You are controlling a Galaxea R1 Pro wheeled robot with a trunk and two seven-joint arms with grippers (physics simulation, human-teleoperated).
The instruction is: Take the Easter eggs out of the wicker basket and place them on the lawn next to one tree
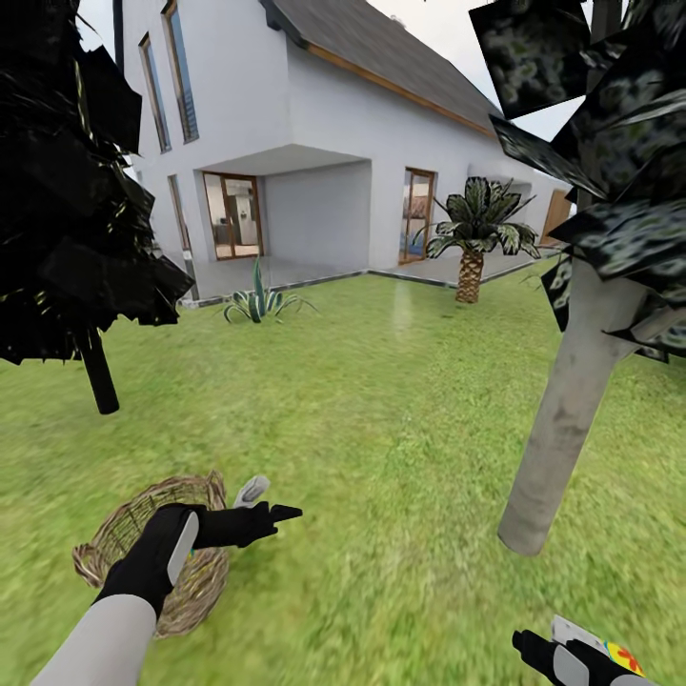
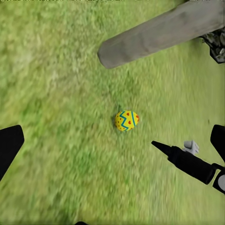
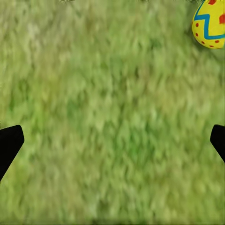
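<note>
On the lawn [image 1: 381, 400] near the tree [image 1: 572, 400], 1 Easter egg [image 2: 126, 120] lies in the open. Left gripper [image 1: 262, 510] hovers beside the wicker basket [image 1: 114, 543], jaws wide apart, empty. Right gripper [image 3: 112, 140] is likewise spread, empty, over grass near an egg.

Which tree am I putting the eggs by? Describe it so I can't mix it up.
Facing the white house, look to the lawn's right side. The tree there has a thick, pale grey, leaning trunk, unlike the black-leaved thin-trunked tree and the small palm.

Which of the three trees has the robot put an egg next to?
The tree with the pale grey trunk, on the right. An Easter egg lies on the lawn near its base. The black-leaved tree and the little palm stand farther off.
</note>
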